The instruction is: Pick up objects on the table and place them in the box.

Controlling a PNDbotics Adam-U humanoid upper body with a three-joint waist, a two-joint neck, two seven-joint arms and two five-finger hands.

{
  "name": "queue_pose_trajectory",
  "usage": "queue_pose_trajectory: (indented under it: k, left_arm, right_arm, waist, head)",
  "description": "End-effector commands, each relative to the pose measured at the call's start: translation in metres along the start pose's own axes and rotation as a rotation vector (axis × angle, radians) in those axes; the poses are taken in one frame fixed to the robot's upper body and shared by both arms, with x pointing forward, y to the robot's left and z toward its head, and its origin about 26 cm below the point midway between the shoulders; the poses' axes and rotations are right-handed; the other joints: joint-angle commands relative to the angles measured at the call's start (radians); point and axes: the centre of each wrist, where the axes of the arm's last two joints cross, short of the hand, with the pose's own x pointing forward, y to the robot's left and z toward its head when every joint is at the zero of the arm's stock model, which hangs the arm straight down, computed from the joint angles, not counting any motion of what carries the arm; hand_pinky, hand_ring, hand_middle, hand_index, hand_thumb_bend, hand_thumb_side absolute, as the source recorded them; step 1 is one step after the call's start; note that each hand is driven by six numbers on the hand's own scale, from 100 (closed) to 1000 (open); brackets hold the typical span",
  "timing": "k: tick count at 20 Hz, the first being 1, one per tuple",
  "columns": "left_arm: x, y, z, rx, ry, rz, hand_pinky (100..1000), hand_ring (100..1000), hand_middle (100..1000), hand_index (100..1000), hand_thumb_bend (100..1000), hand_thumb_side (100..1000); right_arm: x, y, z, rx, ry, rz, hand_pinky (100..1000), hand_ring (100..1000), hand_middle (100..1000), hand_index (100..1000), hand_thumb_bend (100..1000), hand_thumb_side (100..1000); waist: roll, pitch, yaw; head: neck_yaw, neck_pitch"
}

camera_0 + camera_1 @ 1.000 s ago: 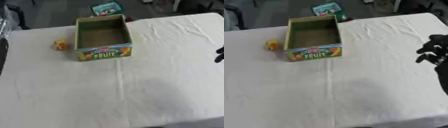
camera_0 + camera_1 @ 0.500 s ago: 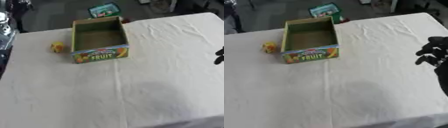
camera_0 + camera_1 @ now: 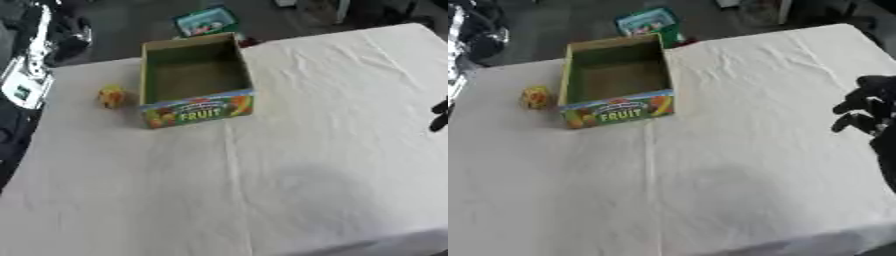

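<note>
**Box waits empty as lone yellow object sits beside it**

A green fruit box (image 3: 194,82) stands open-topped near the far left of the white-clothed tabletop (image 3: 289,175), its printed front facing the robot, apparently set there so things can be dropped straight in. Nothing shows inside it. A small yellow object (image 3: 110,96) lies on the cloth just beside the box's left wall, apart from it and not yet picked up. The robot's right hand (image 3: 868,110) hangs at the right edge, well apart from both, fingers curled and holding nothing. The left hand is in view at the top left. With the object on the left, that arm looks the likelier one to reach for it. A green packet (image 3: 647,21) lies beyond the table's far edge.
</note>
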Motion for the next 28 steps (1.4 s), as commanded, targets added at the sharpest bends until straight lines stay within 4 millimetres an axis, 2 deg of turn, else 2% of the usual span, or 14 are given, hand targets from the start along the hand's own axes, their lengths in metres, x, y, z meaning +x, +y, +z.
queue_pose_trajectory:
  k: [1, 9, 10, 11, 19, 28]
  left_arm:
    - [0.002, 0.014, -0.007, -0.042, -0.013, -0.100, 647, 605, 635, 773, 155, 188]
    - [-0.006, 0.010, -0.004, -0.241, 0.019, -0.201, 645, 617, 649, 793, 288, 223]
    - [-0.006, 0.010, -0.003, -0.258, 0.021, -0.208, 644, 617, 649, 793, 328, 188]
    - [-0.007, 0.010, -0.003, -0.275, 0.023, -0.215, 645, 617, 649, 793, 307, 229]
    - [-0.014, 0.006, 0.001, -0.369, 0.049, -0.260, 648, 625, 652, 803, 386, 253]
    - [-0.018, -0.006, 0.007, -0.413, 0.060, -0.294, 656, 646, 672, 814, 408, 267]
  right_arm:
    - [0.009, 0.000, -0.004, 0.024, -0.024, 0.026, 424, 559, 531, 693, 100, 575]
    - [0.009, 0.000, -0.004, 0.023, -0.023, 0.026, 424, 559, 531, 693, 100, 576]
    - [0.009, 0.000, -0.004, 0.023, -0.022, 0.026, 424, 559, 531, 693, 100, 576]
    - [0.009, 0.000, -0.004, 0.023, -0.023, 0.026, 424, 559, 531, 693, 100, 576]
    - [0.009, 0.001, -0.004, 0.022, -0.025, 0.026, 423, 559, 530, 693, 100, 575]
    - [0.009, 0.001, -0.005, 0.024, -0.031, 0.025, 423, 559, 530, 693, 100, 573]
  waist:
    - [-0.002, -0.017, -0.002]
    - [-0.001, -0.016, -0.003]
    - [-0.001, -0.015, -0.002]
    - [-0.002, -0.015, -0.002]
    - [-0.005, -0.012, -0.004]
    - [-0.012, -0.005, -0.004]
  head:
    - [0.004, -0.010]
    - [0.000, -0.010]
    - [0.000, -0.010]
    - [-0.001, -0.010]
    - [-0.004, -0.010]
    - [-0.006, -0.006]
